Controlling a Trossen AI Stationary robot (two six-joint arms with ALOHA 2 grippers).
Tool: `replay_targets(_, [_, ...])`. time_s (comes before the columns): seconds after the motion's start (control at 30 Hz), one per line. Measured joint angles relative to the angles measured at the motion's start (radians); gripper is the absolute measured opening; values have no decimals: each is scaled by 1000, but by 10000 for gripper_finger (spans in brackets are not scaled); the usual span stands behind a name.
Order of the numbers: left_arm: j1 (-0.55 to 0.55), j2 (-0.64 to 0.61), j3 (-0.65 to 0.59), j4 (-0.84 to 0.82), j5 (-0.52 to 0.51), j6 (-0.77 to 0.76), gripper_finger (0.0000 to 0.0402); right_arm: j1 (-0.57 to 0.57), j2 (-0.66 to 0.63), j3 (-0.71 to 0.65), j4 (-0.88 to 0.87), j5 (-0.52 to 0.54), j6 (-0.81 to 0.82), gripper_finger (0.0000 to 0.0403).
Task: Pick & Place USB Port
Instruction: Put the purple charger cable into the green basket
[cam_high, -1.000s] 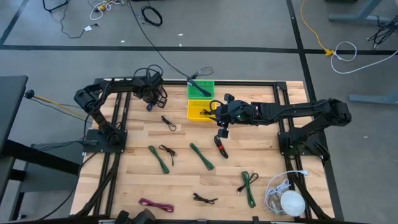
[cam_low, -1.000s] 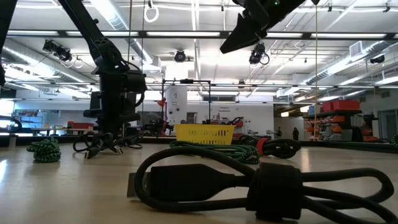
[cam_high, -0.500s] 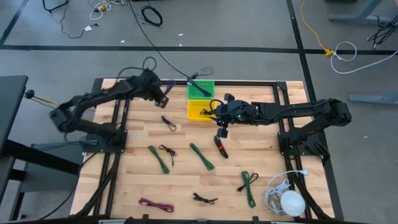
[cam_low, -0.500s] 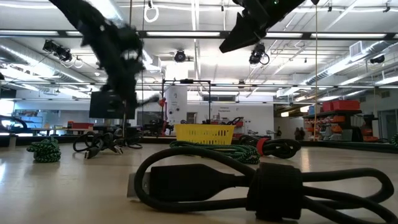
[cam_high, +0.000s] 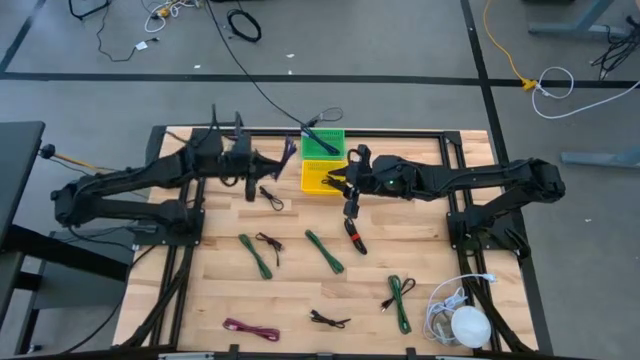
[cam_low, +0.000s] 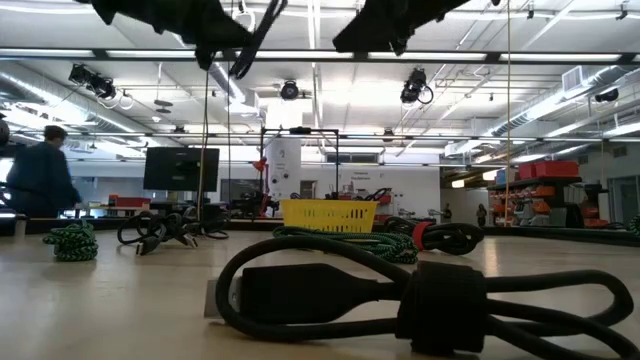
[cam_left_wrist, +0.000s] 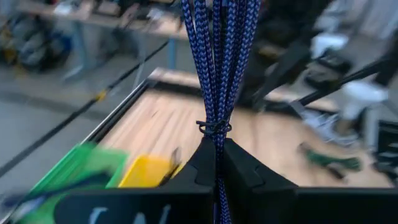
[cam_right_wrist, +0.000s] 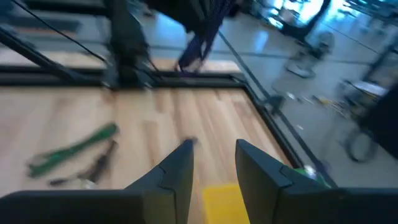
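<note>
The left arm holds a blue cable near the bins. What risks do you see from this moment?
1. The left gripper pinches the blue cable only at its tied middle, so the loose strands may swing and miss the yellow bin or green bin.
2. The right gripper hangs open beside the yellow bin, so the two arms may collide there.
3. The dangling cable may drag on the black cable lying below.

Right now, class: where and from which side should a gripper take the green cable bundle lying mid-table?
Grip the green cable bundle at its middle, straight down from above, fingers across its narrow width: it lies flat, a long thin diagonal strip with bare wood on both sides. The open right gripper is nearest.
</note>
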Motion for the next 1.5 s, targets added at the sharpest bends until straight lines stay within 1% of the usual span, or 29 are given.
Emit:
replay_targets(0.1, [-57,0,-57,138,-11,-2,10,1,0,0,52,-67,0,122])
replay_targets(0.23, [-121,-1,-120,311,-28,-5,10,3,0,0,84,-71,12,137])
replay_targets(0.37, [-183,10,-162,418,-106,5,10,3,0,0,135,-71,11,159])
replay_targets(0.47, [-228,60,-176,480,-148,13,10,4,0,0,172,-71,11,174])
replay_targets(0.53, [-250,111,-174,554,-169,19,10,4,0,0,193,-72,11,181])
replay_targets(0.63, [-265,177,-174,608,-216,38,10,5,0,0,213,-92,12,188])
replay_targets(0.73, [-266,226,-170,685,-222,39,10,9,0,0,218,-105,16,189])
replay_targets(0.8, [-269,252,-147,711,-215,43,10,12,0,0,218,-106,16,190])
replay_targets(1.03, [-277,361,-55,707,-209,84,10,14,0,0,234,-110,15,190])
replay_targets(1.17, [-277,408,-31,699,-212,90,10,14,1,0,251,-125,11,189])
replay_targets(1.23, [-279,419,-20,702,-211,91,10,15,1,0,251,-102,16,178])
replay_targets(1.27, [-281,421,-18,700,-212,91,10,15,1,0,243,-95,13,166])
replay_targets(1.33, [-282,424,-16,699,-215,90,10,15,1,0,230,-94,-3,120])
replay_targets(1.4, [-282,424,-12,700,-218,90,14,15,1,0,231,-95,-22,50])
replay_targets(1.43, [-282,424,-11,701,-221,90,19,15,1,0,234,-95,-36,28])
replay_targets(1.5, [-282,424,-11,698,-228,90,31,16,0,0,233,-95,-41,18])
